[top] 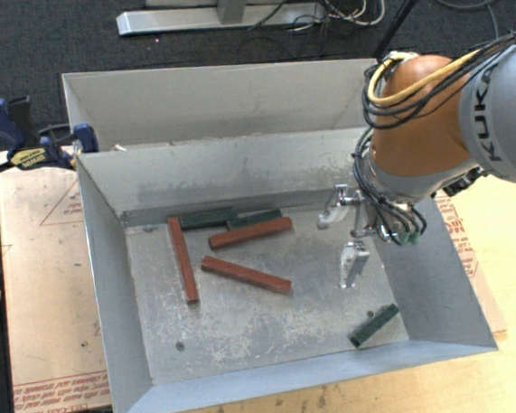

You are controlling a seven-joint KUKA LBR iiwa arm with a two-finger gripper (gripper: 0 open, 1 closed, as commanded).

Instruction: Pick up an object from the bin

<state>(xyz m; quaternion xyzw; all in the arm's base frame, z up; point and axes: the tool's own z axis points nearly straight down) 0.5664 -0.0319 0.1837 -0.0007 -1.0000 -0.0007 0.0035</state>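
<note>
My gripper (344, 236) hangs over the right part of the bin floor, its two metal fingers (353, 264) spread apart and open, with nothing between them. To its left a red-brown stick (250, 234) lies nearly level, a short gap away. Below that one a second red-brown stick (246, 275) lies slanted down to the right. A dark green stick (374, 325) rests near the front right corner, below the gripper and apart from it.
A third red-brown stick (183, 258) lies lengthwise at the left. Two dark green sticks (209, 218) (253, 219) lie end to end along the back wall. The arm's orange cover and cables overhang the bin's right wall.
</note>
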